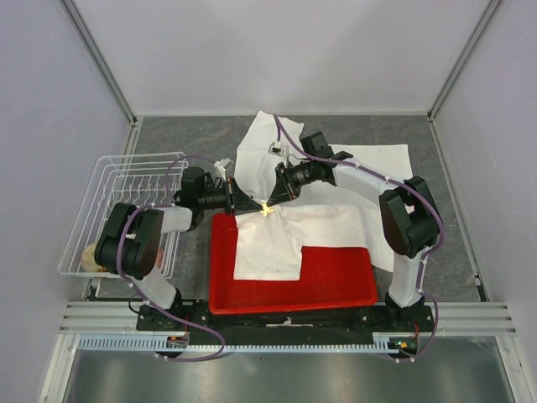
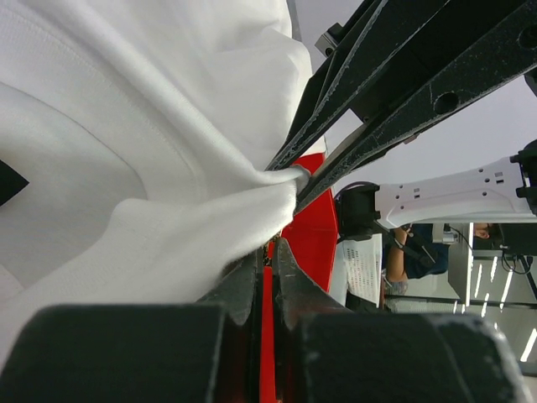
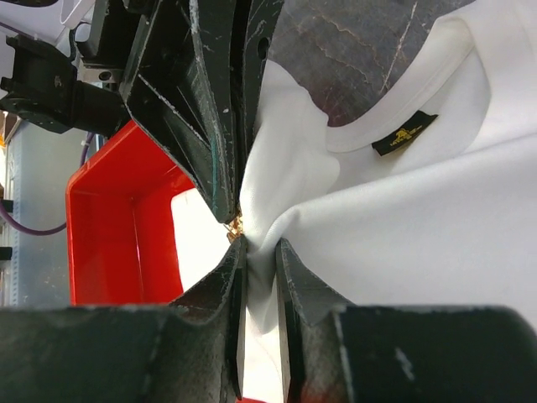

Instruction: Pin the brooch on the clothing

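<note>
The white T-shirt (image 1: pixel 336 222) lies over the table and the red tray (image 1: pixel 336 285). Both grippers meet over its left part. My right gripper (image 1: pixel 275 200) is shut on a raised fold of the shirt (image 3: pixel 419 210); in the right wrist view its jaws (image 3: pixel 260 248) pinch the cloth. My left gripper (image 1: pixel 256 204) is shut on the tiny gold brooch (image 1: pixel 267 209), held against that fold. The brooch shows at the left finger's tip in the right wrist view (image 3: pixel 235 225) and between the left gripper's tips (image 2: pixel 270 252). The daisy print is hidden.
A white wire rack (image 1: pixel 126 185) stands at the left, beside the left arm, with a tan object (image 1: pixel 88 256) in it. The red tray's wall (image 3: pixel 109 227) lies just below the grippers. A black collar label (image 3: pixel 404 134) shows on the shirt.
</note>
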Robot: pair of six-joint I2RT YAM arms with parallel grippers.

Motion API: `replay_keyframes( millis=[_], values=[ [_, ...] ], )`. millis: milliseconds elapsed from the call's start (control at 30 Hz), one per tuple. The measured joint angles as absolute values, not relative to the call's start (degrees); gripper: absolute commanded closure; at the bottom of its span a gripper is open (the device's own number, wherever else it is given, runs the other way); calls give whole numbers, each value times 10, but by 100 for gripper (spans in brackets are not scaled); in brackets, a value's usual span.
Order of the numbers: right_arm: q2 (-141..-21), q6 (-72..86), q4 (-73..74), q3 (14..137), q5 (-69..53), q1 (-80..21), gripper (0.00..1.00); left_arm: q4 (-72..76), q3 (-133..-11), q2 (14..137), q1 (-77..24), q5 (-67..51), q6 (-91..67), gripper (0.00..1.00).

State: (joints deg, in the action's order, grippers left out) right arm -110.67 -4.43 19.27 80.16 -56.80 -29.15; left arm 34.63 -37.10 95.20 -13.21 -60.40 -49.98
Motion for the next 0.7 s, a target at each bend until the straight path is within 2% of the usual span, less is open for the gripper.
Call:
replay_keyframes(
  millis=[67,133,267,367,533,700],
  values=[
    [-1107,-48,195,805,-566,-291,100,355,-371,956,-132,-605,-507,97],
    [-1107,-50,198,808,-564,-291,100,365,-371,960,-132,-607,-514,93],
    [-1107,-52,201,808,-566,-291,100,367,-371,961,-132,-608,-520,79],
    [-1107,-56,203,808,-570,-291,100,366,-371,961,-132,-608,-522,73],
    [-1107,-67,208,808,-576,-291,100,361,-374,961,-131,-608,-522,70],
    [-1107,-86,224,811,-585,-292,100,358,-382,961,-128,-608,-522,74]
  ],
)
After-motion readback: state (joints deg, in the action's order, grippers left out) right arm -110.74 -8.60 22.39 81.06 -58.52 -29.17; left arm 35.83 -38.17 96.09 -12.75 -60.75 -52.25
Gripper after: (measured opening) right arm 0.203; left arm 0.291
